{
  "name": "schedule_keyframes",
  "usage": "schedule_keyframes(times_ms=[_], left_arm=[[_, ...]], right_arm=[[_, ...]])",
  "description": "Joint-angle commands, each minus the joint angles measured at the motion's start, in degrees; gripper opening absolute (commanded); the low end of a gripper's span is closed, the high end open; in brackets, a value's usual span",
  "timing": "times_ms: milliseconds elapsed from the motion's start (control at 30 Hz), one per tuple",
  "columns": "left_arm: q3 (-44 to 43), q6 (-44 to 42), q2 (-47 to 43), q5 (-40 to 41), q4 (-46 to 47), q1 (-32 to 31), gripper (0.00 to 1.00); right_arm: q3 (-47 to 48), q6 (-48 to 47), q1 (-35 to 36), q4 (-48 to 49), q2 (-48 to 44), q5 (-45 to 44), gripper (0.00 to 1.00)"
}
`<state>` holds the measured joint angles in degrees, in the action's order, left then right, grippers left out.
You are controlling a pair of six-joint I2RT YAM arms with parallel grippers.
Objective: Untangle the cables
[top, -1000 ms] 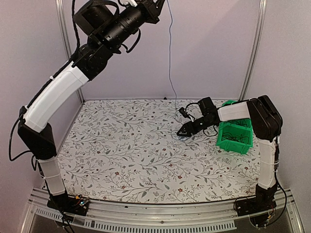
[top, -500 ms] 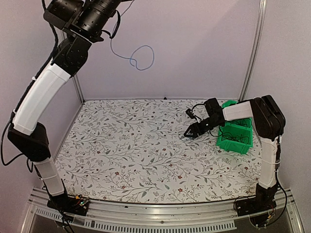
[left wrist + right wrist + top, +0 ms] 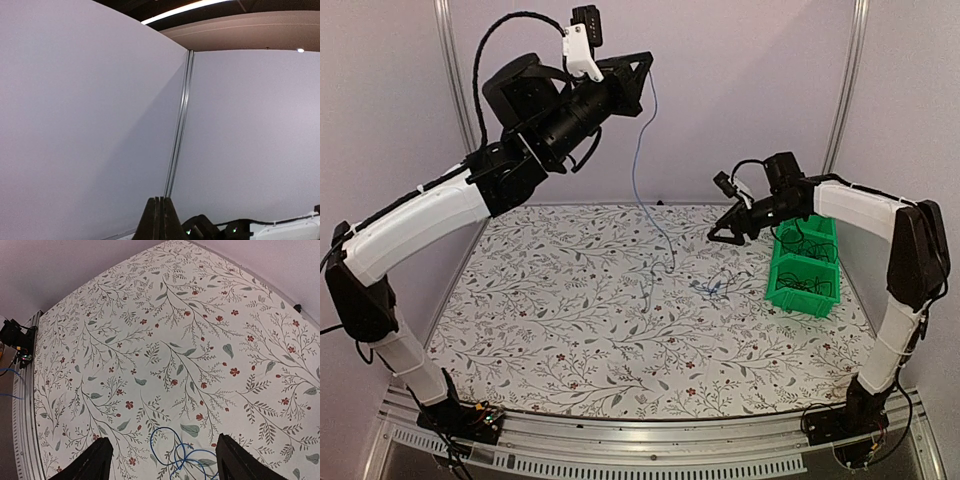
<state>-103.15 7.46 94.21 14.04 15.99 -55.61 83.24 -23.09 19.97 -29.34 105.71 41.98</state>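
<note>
- One blue cable hangs steeply from the clenched left pincer;
- the tangled cables lie straight below the released right pincer, the nearer one.

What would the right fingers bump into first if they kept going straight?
Probably the bare flowery table, just beyond the blue cable loops, though depth is unclear.

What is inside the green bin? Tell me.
Black cables lie tangled inside the green bin. Its far part is partly covered by the right arm, and the near wall hides the bottom, so how many there are cannot be told.
</note>
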Motion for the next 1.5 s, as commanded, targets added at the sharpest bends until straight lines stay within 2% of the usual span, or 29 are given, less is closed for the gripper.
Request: schedule_keyframes(times_ms=[0, 233, 433, 700, 1067, 1233, 1300, 1333, 1367, 1467], left_arm=[[6.3, 4.3, -2.8, 1.0, 1.8, -0.5, 0.0], [10.2, 5.7, -0.5, -0.6, 3.7, -0.1, 0.0], [8.3, 6.5, 1.8, -2.5, 4.9, 0.4, 0.0], [6.8, 7.7, 2.4, -3.7, 5.0, 0.5, 0.0], [5.4, 8.0, 2.4, 2.6, 10.7, 0.1, 0.0], [3.1, 6.6, 3.8, 2.7, 11.4, 0.1, 0.0], [2.1, 6.4, 4.4, 2.4, 11.6, 0.2, 0.0], [1.6, 6.4, 4.7, 2.2, 11.7, 0.1, 0.0], [1.2, 6.3, 4.9, 2.0, 11.7, 0.2, 0.0], [0.4, 5.8, 5.3, 1.9, 11.9, 0.1, 0.0]], right_arm=[[4.1, -3.8, 0.1, -6.5, -6.5, 7.8, 0.75], [9.0, -1.1, 1.3, -6.4, -10.0, 16.9, 0.75], [11.2, 0.2, 5.0, -4.2, -9.7, 17.1, 0.77], [16.5, 2.7, 10.3, -2.2, -4.7, 19.4, 0.78], [17.4, 3.0, 12.4, -1.2, -0.8, 27.3, 0.82], [20.6, 2.7, 12.6, -2.7, 2.3, 29.4, 0.8], [20.7, 2.9, 12.6, -2.3, 3.0, 28.7, 0.76], [20.5, 3.4, 12.6, -1.5, 3.1, 28.0, 0.71], [20.3, 4.5, 12.7, -0.4, 3.2, 27.6, 0.63], [19.7, 7.7, 12.6, 2.1, 3.8, 26.7, 0.29]])
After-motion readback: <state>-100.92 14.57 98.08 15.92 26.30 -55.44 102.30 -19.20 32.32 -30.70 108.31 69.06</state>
